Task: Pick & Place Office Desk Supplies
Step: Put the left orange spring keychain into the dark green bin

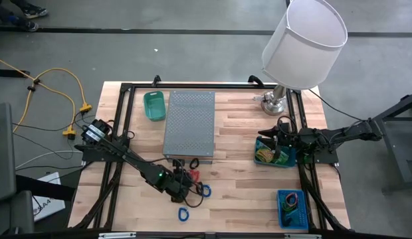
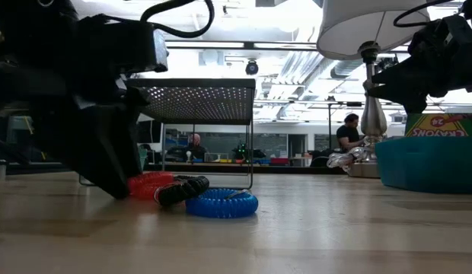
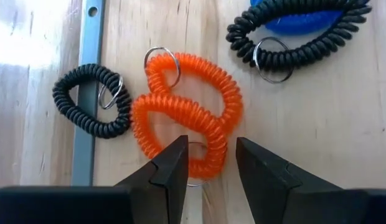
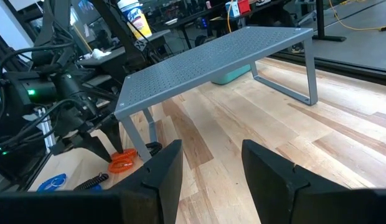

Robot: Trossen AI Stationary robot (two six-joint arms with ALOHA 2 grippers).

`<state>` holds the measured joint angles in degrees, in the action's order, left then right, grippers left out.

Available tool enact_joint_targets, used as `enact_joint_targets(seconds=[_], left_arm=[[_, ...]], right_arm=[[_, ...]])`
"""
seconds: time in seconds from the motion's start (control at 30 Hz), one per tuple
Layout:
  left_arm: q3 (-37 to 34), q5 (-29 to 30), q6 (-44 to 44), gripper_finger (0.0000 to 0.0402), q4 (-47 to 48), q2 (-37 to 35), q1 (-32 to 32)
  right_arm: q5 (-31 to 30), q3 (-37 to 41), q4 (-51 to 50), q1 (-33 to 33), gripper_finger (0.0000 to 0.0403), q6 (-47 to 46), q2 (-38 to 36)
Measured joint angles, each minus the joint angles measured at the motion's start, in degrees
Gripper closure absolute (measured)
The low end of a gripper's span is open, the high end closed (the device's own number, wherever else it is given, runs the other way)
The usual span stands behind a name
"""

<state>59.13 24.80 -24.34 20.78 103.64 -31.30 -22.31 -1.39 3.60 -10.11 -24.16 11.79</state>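
Note:
An orange-red coil band (image 3: 187, 115) with a metal ring lies on the table in front of the grey stand. My left gripper (image 3: 210, 142) is open and low over it. Its fingers stand on either side of the coil's near loop (image 3: 202, 163), and I cannot tell whether they touch it. A black coil (image 3: 93, 99) lies beside the orange one. Another black coil (image 3: 299, 46) rests on a blue coil (image 3: 299, 22). A second blue coil (image 1: 183, 214) lies near the front edge. My right gripper (image 4: 211, 146) is open and hangs above the teal bin (image 1: 287, 161), which holds yellow-green packets (image 1: 264, 154).
The grey perforated stand (image 1: 189, 125) stands mid-table, with one foot bar (image 3: 87, 74) close to the coils. A green tray (image 1: 154, 105) sits at the far left. A blue bin (image 1: 292, 207) with small items sits at the near right. The lamp (image 1: 302, 40) stands at the far right corner.

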Motion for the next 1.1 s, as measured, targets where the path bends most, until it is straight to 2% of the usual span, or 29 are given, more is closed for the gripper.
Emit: enact_joint_targets(seconds=[0.23,0.63,0.83,1.1], left_arm=[[0.0,-0.3,0.3,0.0278,-0.3,0.1,0.4],[0.0,0.0,0.1,0.0382,-0.3,0.2,0.4],[0.0,-0.1,0.0,0.0389,0.4,-1.0,0.3],[1.2,0.0,-4.0,0.0390,5.4,-7.6,-3.1]], right_arm=[[0.0,0.0,-0.2,0.0,0.0250,0.0,0.0],[0.0,0.0,-0.2,0.0,0.0250,0.0,0.0],[0.0,0.0,-0.2,0.0,0.0250,0.0,0.0],[0.0,0.0,-0.2,0.0,0.0250,0.0,0.0]])
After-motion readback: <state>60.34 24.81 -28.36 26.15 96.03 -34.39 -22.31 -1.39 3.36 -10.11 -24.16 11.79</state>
